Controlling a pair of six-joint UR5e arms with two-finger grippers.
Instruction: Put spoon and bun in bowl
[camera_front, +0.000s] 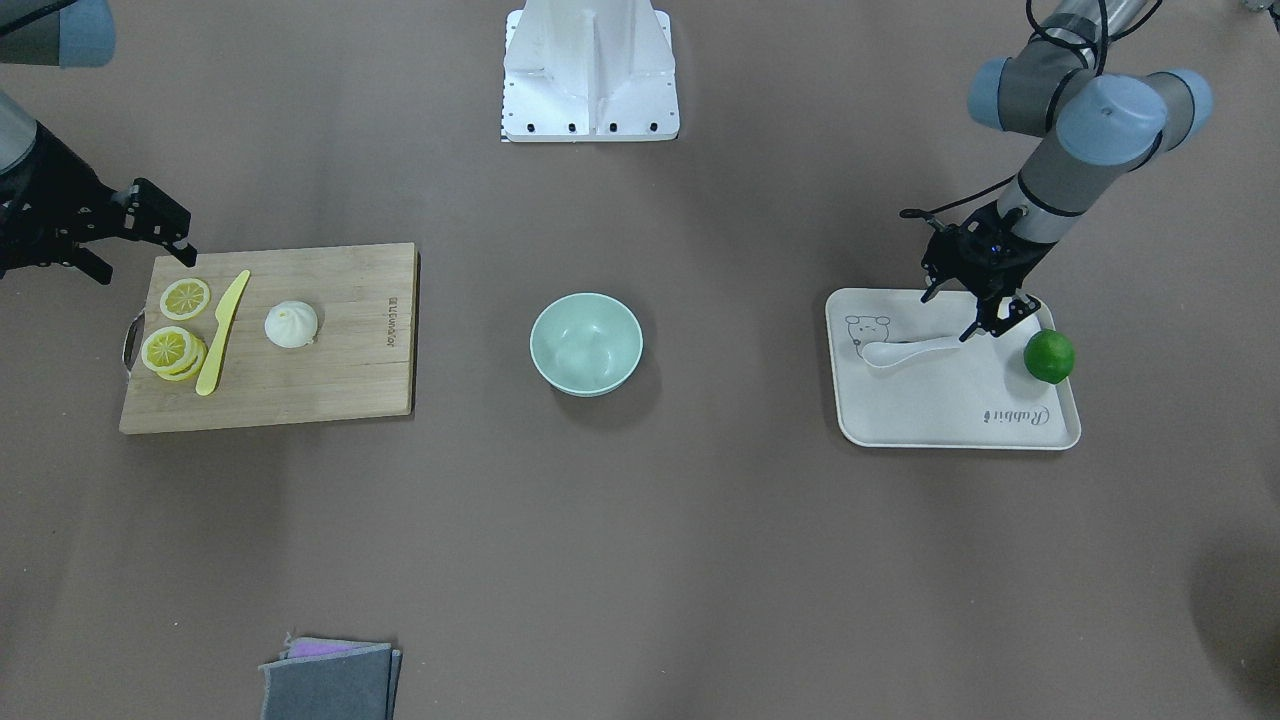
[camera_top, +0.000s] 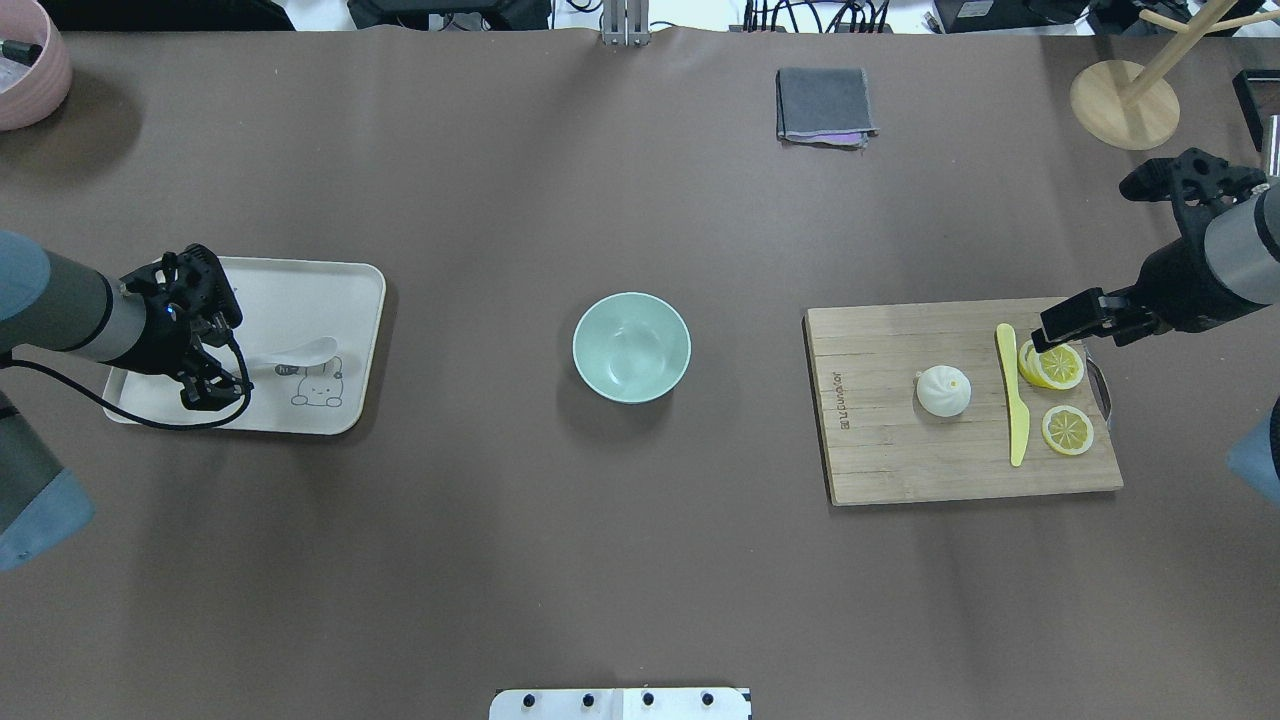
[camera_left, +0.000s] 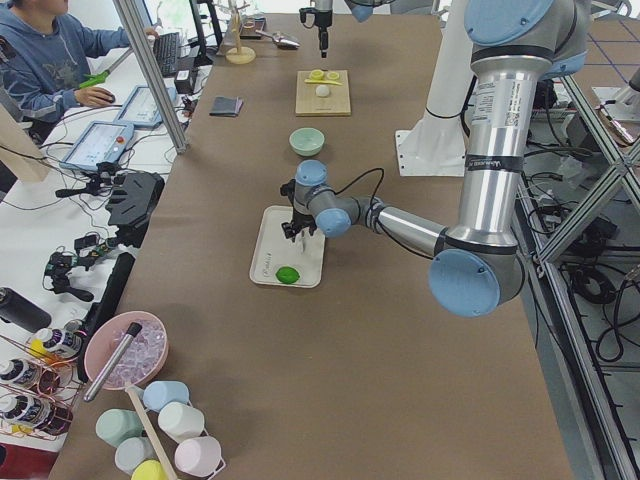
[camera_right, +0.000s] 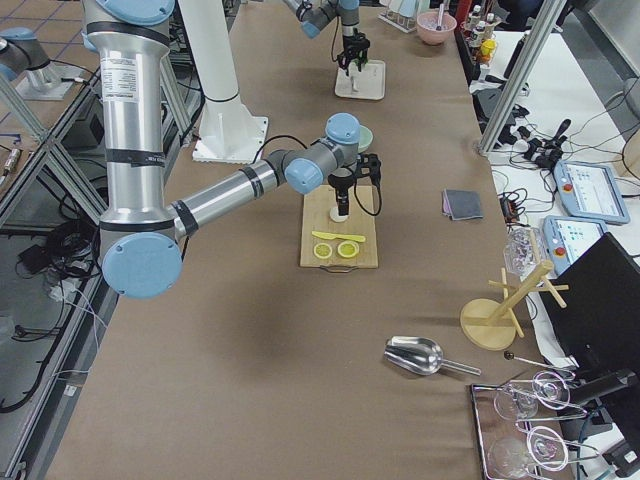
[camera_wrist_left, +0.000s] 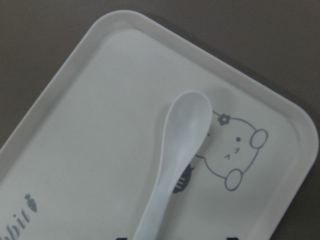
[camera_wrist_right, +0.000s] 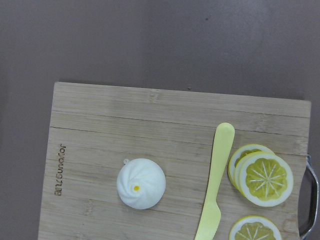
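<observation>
The white spoon (camera_front: 905, 350) lies on the cream tray (camera_front: 950, 410), scoop toward the rabbit drawing; it also shows in the overhead view (camera_top: 300, 352) and the left wrist view (camera_wrist_left: 182, 135). My left gripper (camera_front: 955, 320) (camera_top: 235, 352) is open, low over the handle end, one finger on each side. The white bun (camera_front: 291, 324) (camera_top: 943, 391) (camera_wrist_right: 141, 183) sits on the wooden cutting board (camera_front: 340, 370). My right gripper (camera_front: 140, 262) (camera_top: 1118, 250) is wide open and empty, above the board's lemon end. The mint-green bowl (camera_front: 545, 330) (camera_top: 631, 347) stands empty at the table's middle.
A green lime (camera_front: 1049, 356) lies on the tray by my left gripper. A yellow knife (camera_top: 1012, 395) and lemon slices (camera_top: 1066, 430) lie on the board beside the bun. A folded grey cloth (camera_top: 824, 105), a wooden stand (camera_top: 1125, 100) and a pink bowl (camera_top: 30, 70) stand on the far side.
</observation>
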